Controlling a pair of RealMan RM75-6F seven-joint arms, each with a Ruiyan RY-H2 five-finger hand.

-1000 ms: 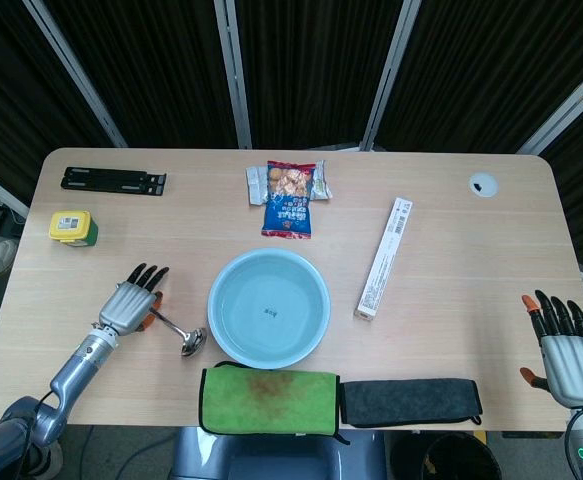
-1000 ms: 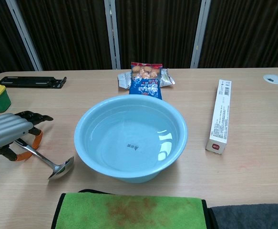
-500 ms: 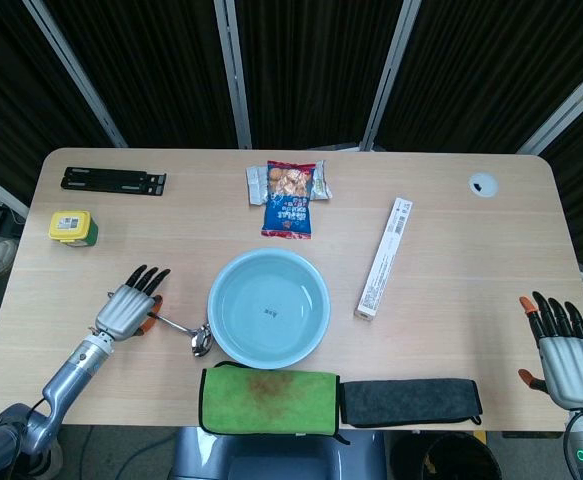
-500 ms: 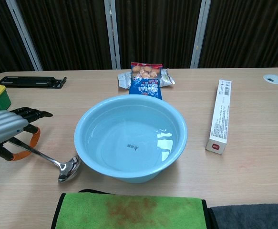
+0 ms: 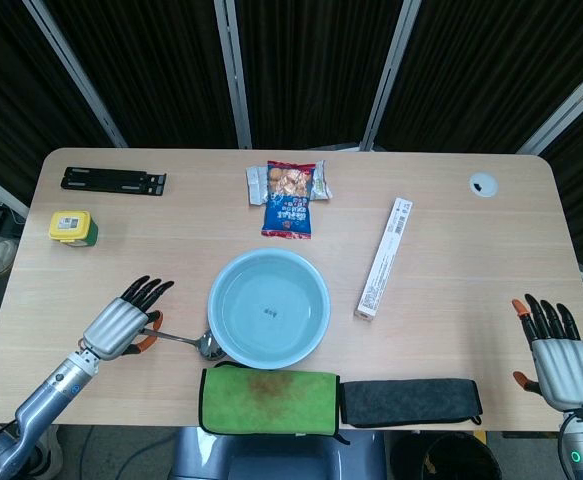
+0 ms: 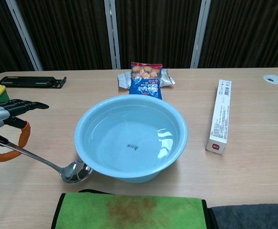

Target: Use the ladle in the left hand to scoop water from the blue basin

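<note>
The blue basin (image 5: 269,307) (image 6: 130,138) holds clear water at the table's middle front. A steel ladle (image 5: 186,340) (image 6: 43,161) is held by my left hand (image 5: 119,323) (image 6: 0,117), left of the basin. Its bowl (image 6: 76,171) hangs low at the basin's outer left wall, outside the water. My right hand (image 5: 556,350) hovers at the table's front right corner, fingers spread, holding nothing; the chest view does not show it.
A green cloth (image 5: 269,400) and a dark grey cloth (image 5: 409,400) lie along the front edge. A snack bag (image 5: 289,197), a long white box (image 5: 384,257), a yellow-lidded tin (image 5: 72,228) and a black bracket (image 5: 113,180) lie further back.
My left hand has drawn back toward the front left, lifting and turning the ladle; its bowl has swung right to the basin's wall. The right hand has barely shifted.
</note>
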